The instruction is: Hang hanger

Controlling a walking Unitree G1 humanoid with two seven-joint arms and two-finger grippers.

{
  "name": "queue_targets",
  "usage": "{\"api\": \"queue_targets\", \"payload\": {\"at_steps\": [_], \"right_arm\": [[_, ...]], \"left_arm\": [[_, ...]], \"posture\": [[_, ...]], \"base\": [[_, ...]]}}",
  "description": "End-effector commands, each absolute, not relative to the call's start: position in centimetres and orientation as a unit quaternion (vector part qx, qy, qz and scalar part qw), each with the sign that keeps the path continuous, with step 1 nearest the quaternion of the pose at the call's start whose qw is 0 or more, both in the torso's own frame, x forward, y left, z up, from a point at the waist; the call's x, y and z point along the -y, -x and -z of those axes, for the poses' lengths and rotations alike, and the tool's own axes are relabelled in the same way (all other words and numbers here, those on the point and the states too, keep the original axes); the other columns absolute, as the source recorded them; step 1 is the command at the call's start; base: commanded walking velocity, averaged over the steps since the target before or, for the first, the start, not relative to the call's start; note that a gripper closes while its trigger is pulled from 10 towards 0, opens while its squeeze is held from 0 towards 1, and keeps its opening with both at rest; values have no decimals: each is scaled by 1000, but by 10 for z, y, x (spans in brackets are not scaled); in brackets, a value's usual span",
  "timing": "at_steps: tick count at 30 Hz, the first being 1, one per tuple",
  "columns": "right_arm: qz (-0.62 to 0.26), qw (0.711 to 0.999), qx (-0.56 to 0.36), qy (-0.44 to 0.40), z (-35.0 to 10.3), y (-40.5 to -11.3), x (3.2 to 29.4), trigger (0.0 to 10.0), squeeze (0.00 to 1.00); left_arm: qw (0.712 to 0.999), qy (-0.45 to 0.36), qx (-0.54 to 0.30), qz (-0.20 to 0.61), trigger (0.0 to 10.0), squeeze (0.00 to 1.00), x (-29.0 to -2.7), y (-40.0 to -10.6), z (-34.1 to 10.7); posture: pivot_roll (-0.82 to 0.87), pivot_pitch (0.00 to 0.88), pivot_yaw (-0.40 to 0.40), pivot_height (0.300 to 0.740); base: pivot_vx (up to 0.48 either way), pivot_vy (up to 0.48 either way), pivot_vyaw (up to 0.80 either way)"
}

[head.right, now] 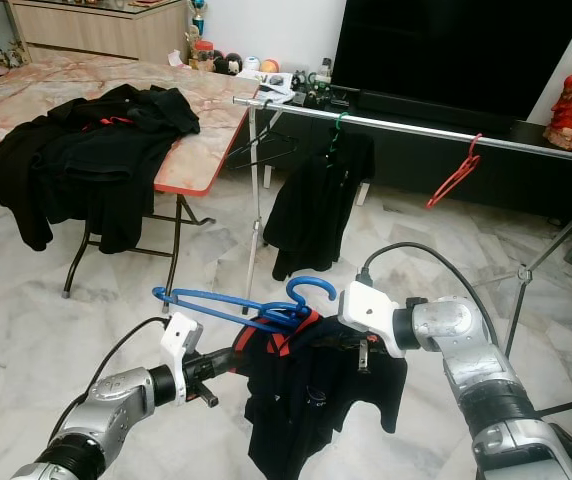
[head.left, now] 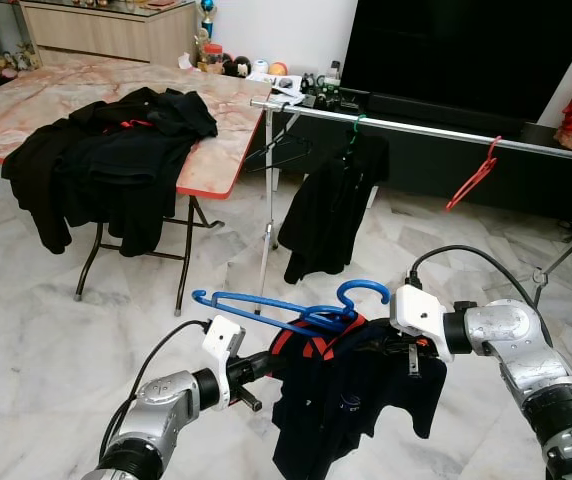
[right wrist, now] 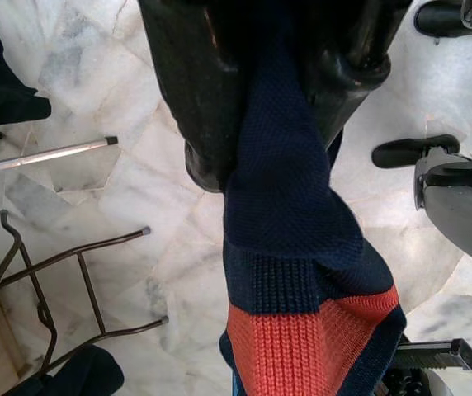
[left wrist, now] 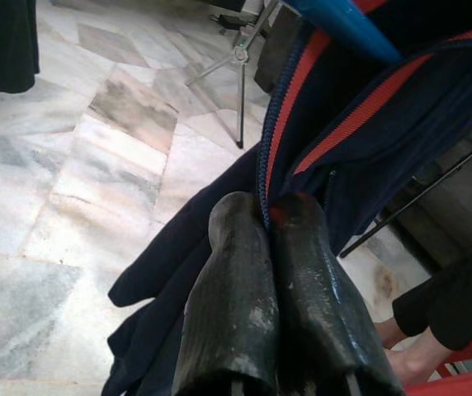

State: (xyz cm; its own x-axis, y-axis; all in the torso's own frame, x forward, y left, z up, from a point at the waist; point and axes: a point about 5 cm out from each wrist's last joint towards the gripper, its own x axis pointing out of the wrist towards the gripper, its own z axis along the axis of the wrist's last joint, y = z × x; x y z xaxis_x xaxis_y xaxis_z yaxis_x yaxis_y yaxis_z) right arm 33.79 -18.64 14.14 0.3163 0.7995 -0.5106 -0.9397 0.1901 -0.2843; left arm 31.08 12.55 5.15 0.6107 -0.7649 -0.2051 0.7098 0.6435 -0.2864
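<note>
Holding up a navy shirt [head.left: 351,395] with red-trimmed collar in front of the robot, between both arms, well short of the clothes rail [head.left: 436,130]. Lying across the shirt's collar, a blue hanger [head.left: 286,308] with its hook curling up beside the right wrist. Pinching the collar edge between pressed-together black fingers [left wrist: 257,305], the left gripper [head.left: 266,365]. Clamping a fold of navy knit short of its red stripe, the right gripper [head.left: 406,350], fingers squeezing the cloth. Hanging on the rail beyond: a black garment [head.left: 328,205] and an empty red hanger [head.left: 473,174]. Standing beside the rail's near end, a folding table [head.left: 221,150] heaped with dark clothes [head.left: 106,165].
</note>
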Motion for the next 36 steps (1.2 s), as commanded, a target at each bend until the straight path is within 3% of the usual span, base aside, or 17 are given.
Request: {"api": "queue_targets", "payload": {"at_steps": [1, 5, 8, 18, 21, 23, 36], "right_arm": [[-562, 766, -119, 288, -145, -340, 188, 0, 0], [-563, 763, -125, 293, -144, -340, 189, 0, 0], [-554, 748, -161, 328, -136, -336, 202, 0, 0], [-516, 726, -238, 387, -117, -328, 231, 0, 0], [-512, 733, -237, 380, -117, -328, 232, 0, 0], [-518, 759, -212, 332, -123, -329, 231, 0, 0], [-461, 727, -313, 402, -128, -313, 292, 0, 0]], "left_arm": [[885, 79, -163, 429, 0, 0, -123, -307, -50], [889, 71, -169, 419, 0, 0, -125, -307, -48], [904, 51, -185, 383, 0, 0, -136, -306, -40], [907, 47, -195, 371, 0, 0, -140, -299, -32], [907, 47, -196, 371, 0, 0, -140, -299, -32], [908, 38, -202, 366, 0, 0, -141, -298, -30], [908, 26, -210, 362, 0, 0, -142, -295, -26]], "posture": [[21, 0, -124, 740], [21, 0, -123, 740], [19, 0, -123, 740], [17, 0, -122, 740], [19, 0, -123, 740], [19, 0, -120, 740], [3, 0, -114, 740]], "base": [[0, 0, 0], [0, 0, 0], [0, 0, 0], [0, 0, 0], [0, 0, 0], [0, 0, 0], [0, 0, 0]]}}
